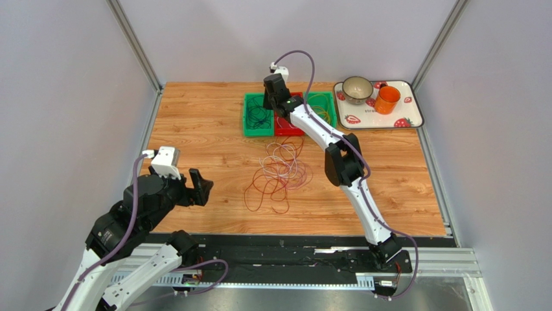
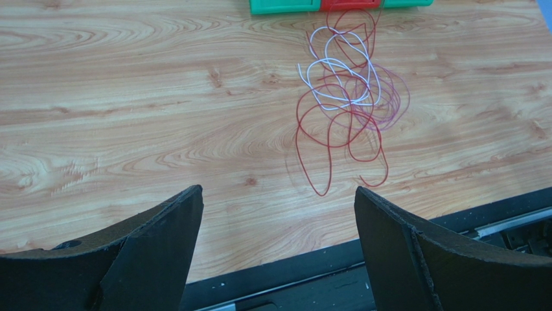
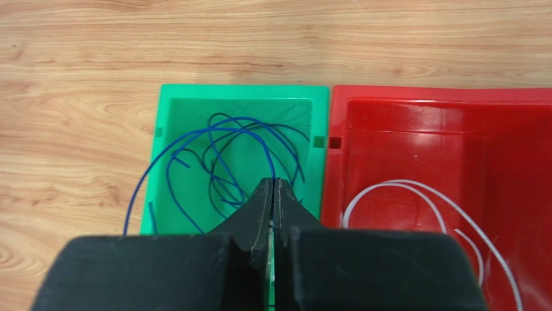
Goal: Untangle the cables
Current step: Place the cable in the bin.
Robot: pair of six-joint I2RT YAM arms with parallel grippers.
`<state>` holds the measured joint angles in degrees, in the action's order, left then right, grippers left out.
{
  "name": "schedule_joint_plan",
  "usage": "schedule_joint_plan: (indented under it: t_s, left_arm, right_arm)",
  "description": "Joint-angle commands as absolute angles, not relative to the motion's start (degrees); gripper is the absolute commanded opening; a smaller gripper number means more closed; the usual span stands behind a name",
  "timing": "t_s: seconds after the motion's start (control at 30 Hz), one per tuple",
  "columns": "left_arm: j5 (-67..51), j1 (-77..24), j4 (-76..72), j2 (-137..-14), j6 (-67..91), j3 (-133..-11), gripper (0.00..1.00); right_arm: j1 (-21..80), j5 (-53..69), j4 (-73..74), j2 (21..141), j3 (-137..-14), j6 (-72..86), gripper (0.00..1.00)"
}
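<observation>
At the lower left of the top view, the left claw [image 2: 277, 194] hangs well above the tabletop [image 1: 207, 116] with its two fingers spread wide and nothing between them. It sits well apart from the work, probably parked there to leave the middle free for the other arm.

Right of it, in the centre of the frame, lie the loose cables [image 1: 280, 172], a tangle of red, white and pale purple loops crossing over one another on the bare wood. They are apart from both claws.

Above the tangle, three bins stand side by side and touching at the far edge. The left green bin [image 3: 243, 91] holds blue cables [image 3: 220, 168]. The right claw [image 3: 274, 188] is poised over its near right corner, pinched fully shut on a blue cable [image 3: 194, 134]. That cable arcs across the bin, and one end spills over the left wall. The hold looks like a delivery, with each freed cable apparently going to a bin by colour.

The red bin [image 3: 447, 94] next door contains a white cable [image 3: 402, 184] curled along its floor. The right green bin [image 1: 321, 94] shows yellowish strands, partly hidden by the arm.

At the upper right, a tray [image 1: 414, 120] carries a bowl [image 1: 357, 87] and an orange cup [image 1: 387, 100], neither of them part of the job.
</observation>
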<state>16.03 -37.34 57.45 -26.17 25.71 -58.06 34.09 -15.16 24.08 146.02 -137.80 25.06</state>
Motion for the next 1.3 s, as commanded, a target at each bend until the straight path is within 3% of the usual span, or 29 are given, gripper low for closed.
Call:
schedule_joint_plan:
  t_s: [0.0,0.17,0.4,0.43,0.57,0.67,0.73,0.9,1.0,1.27]
  left_arm:
    - [16.3,-36.9,56.3,-26.4,26.4,-57.9,0.95]
    - [16.5,-36.8,56.3,-26.3,26.5,-57.9,0.95]
    - [16.4,-36.4,56.3,-26.2,26.4,-58.0,0.95]
    - [16.3,-36.3,56.3,-26.2,26.4,-57.9,0.95]
    - [16.4,-36.3,56.2,-25.9,26.4,-57.9,0.95]
    - [16.4,-36.4,56.2,-25.9,26.4,-57.9,0.95]
    - [16.4,-36.4,56.2,-25.9,26.4,-57.8,0.95]
    - [16.4,-36.4,56.3,-25.8,26.5,-57.8,0.95]
    - [16.5,-36.3,56.3,-25.8,26.5,-58.0,0.95]
    - [16.6,-36.3,56.4,-25.7,26.6,-57.9,0.95]
  right_arm:
    - [34.4,-20.3,21.0,147.1,-141.2,21.2,0.0]
    - [34.3,-24.1,20.8,149.5,-144.2,20.0,0.0]
    - [35.2,-19.4,18.1,149.4,-142.9,19.2,0.01]
    - [35.2,-19.2,18.2,149.1,-142.7,19.1,0.04]
    - [35.2,-18.6,17.0,145.8,-139.1,19.8,0.37]
    - [35.3,-18.5,17.1,143.3,-137.9,19.8,0.49]
    - [35.2,-18.6,17.8,141.3,-137.6,19.8,0.51]
    - [35.2,-16.4,17.5,136.0,-134.3,21.5,0.5]
    - [35.5,-13.5,17.7,133.8,-132.3,23.2,0.44]
    - [35.7,1.5,17.8,134.9,-131.1,29.9,0.06]
